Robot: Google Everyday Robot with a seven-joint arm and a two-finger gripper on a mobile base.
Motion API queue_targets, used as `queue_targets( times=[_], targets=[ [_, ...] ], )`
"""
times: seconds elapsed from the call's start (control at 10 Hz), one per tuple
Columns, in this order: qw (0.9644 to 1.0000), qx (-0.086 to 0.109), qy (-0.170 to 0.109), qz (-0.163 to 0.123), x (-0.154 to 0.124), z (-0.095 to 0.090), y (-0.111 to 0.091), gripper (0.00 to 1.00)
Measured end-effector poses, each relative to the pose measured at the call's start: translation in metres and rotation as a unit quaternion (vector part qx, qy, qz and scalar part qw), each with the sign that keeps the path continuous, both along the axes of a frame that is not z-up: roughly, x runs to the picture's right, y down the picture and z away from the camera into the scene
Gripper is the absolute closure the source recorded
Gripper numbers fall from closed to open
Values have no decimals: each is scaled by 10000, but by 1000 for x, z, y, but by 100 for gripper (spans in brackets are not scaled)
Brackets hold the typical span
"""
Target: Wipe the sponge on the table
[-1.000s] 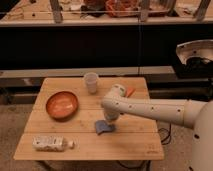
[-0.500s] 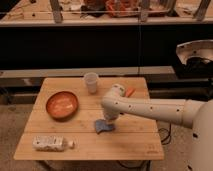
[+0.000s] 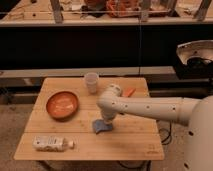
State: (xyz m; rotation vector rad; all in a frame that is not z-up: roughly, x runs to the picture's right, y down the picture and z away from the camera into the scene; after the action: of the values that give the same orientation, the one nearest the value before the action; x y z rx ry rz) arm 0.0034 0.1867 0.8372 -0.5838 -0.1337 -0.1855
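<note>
**Camera view.** The robot's arm [image 3: 150, 107] reaches across the table [image 3: 131, 146] from picture-right. Its wrist is bent down so that the tool [image 3: 107, 120] stands on the sponge [image 3: 100, 127], near the middle of the slatted top. The blue-grey pad lies on the planks directly under the tool. It juts out a little to the tool's picture-left and toward the camera, with one edge curled up. The wrist hides the contact, so I cannot tell whether the tool is clamped on the sponge or only pressing it down.

An orange bowl [image 3: 62, 105] sits near the tool, behind it and to picture-left. A white cup [image 3: 91, 82] stands behind the tool toward the far edge. A small orange item [image 3: 129, 92] lies behind the tool and to picture-right, past the arm. A clear bottle [image 3: 49, 144] lies on its side well apart from the tool, to picture-left and nearer the camera.

With pad and planks already in contact, the job in hand appears to be the wiping stroke itself. How much of the top has been covered cannot be judged.

A good stroke probably calls for steady, even downward pressure, so the soft pad slides flat and does not roll up at its curled edge. Bare wood shows to picture-right of the tool and in front of it, which gives room to sweep. Passes toward the bowl should stop short of its rim. The bottle looks light and likely to roll if nudged.
</note>
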Motion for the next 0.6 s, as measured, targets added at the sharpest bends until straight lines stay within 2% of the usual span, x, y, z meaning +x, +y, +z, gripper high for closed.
queue_targets(
  times=[0.3, 0.6],
  targets=[
    [9999, -19, -110, 75, -4, 1, -6, 97],
    [9998, -56, -211, 4, -17, 1, -3, 97]
  ],
)
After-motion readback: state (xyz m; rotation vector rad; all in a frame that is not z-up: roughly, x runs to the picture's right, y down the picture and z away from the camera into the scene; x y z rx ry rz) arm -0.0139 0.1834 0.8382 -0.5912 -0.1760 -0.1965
